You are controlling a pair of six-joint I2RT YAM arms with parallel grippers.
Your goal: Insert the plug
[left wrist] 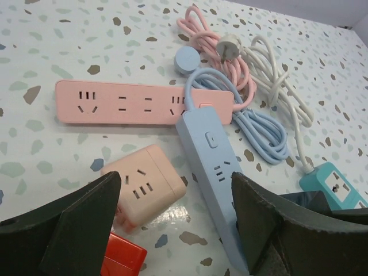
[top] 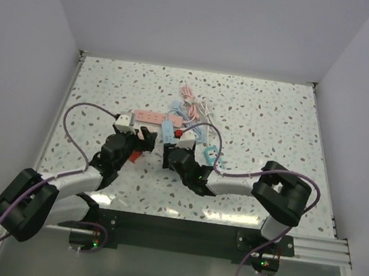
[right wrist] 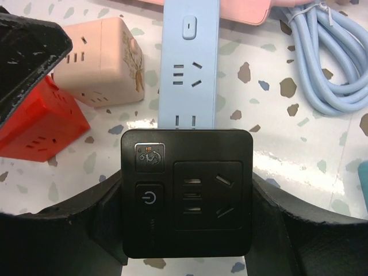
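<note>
Speckled desk (top: pixel 268 122), white walls; cords (top: pixel 192 102) heaped between middle and far edge | left wrist: left claw (left wrist: pixel 175 195) released, empty, above peach cube (left wrist: pixel 144 184) beside blue strip (left wrist: pixel 210 167) | right wrist: right claw (right wrist: pixel 187 201) grasping black plug (right wrist: pixel 187 172) at strip's near end; step looks like carrying, next likely lining up its unseen prongs with a socket; cube and red block (right wrist: pixel 37 123) crowd the left.

Both arms (top: pixel 78 180) are black with pale grey links, each carrying a purple cable (top: pixel 65 121)

You see a matt black plastic socket block (right wrist: pixel 187 192). The blue strip (right wrist: pixel 188 63) looks smooth plastic. The speckled tabletop (right wrist: pixel 299 167) shines glossy.
</note>
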